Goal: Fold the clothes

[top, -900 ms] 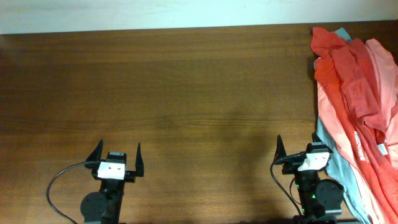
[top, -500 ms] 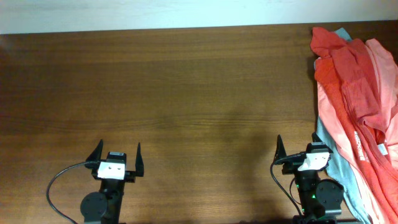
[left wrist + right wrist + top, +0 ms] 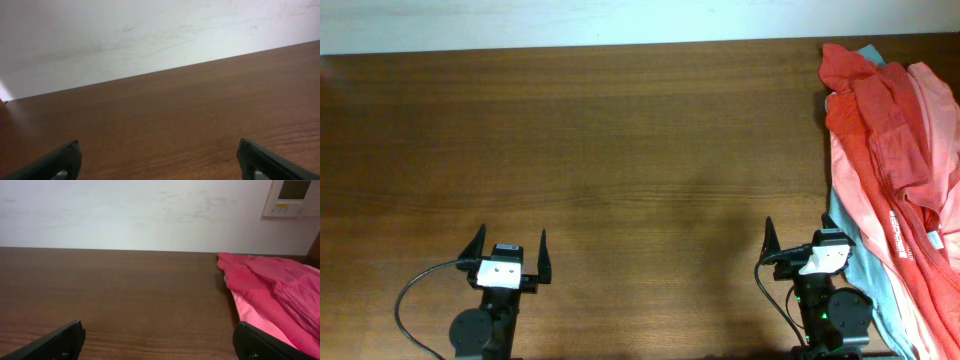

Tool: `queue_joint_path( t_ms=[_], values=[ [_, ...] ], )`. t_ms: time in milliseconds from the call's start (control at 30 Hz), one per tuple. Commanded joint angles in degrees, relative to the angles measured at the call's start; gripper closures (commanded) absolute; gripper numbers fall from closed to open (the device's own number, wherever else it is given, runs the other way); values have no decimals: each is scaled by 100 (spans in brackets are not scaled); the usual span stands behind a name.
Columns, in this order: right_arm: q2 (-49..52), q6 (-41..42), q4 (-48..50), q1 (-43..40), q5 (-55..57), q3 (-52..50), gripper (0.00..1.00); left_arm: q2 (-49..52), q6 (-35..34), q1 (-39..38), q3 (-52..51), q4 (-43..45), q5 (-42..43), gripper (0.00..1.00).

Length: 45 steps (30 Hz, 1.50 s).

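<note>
Overhead camera looks straight down on most of the wooden surface (image 3: 620,150), with both arms at its near edge. The wrist cameras sit low and close above it, behind the left hand (image 3: 510,242) and the right hand (image 3: 798,238), facing the far edge and the white wall (image 3: 150,35). The right wrist and overhead views share the clothes (image 3: 270,285) along the right edge.

Heaped along the right edge of the brown wooden surface (image 3: 620,150): pile of red, pink and pale-blue cloth garments (image 3: 895,150), reaching from far side to near side. At the near edge, left black two-finger pincer (image 3: 511,240) well apart from the pile; right black two-finger pincer (image 3: 798,235) just beside its left border.
</note>
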Motion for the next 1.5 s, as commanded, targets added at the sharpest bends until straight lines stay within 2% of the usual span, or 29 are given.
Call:
queue_joint_path(
  t_ms=[0,1267,1400,1467],
  values=[
    [-28,-35,-24,-37,-76,-26,1,-55,52,-24,-44,-11,-66,1],
    [-28,-72,-57,-37,114,-26,1,-55,50,-24,-44,-4,-61,0],
    [-28,671,-33,-37,7,-26,2,-55,48,-24,-44,170,-61,1],
    [-28,752,-24,-37,7,-24,1,-55,-184,-24,-42,417,-24,1]
  ],
)
